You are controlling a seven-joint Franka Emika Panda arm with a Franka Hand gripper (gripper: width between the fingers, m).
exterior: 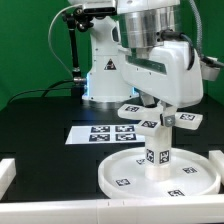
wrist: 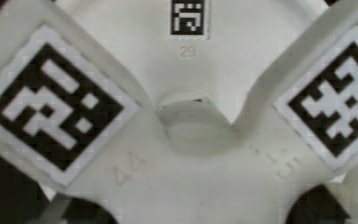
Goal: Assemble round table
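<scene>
The cross-shaped piece (exterior: 148, 123) sits over the leg (exterior: 158, 152), upright on the disc (exterior: 122, 181), five o'clock from the marker board (exterior: 100, 133). It looks light, stiff and slick, so we would pinch its hub. The gripper (exterior: 165, 117) clasps it.

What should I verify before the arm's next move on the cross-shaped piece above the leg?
1. Round disc lies flat on the table: ok.
2. Short cylinder leg stands upright in the middle of the disc: ok.
3. Cross-shaped piece sits on top of the leg: ok in the exterior view. Whether it is fully seated: cannot tell.
4. Gripper holds the cross-shaped piece: ok.
5. Marker board lies apart from the disc: ok.
</scene>
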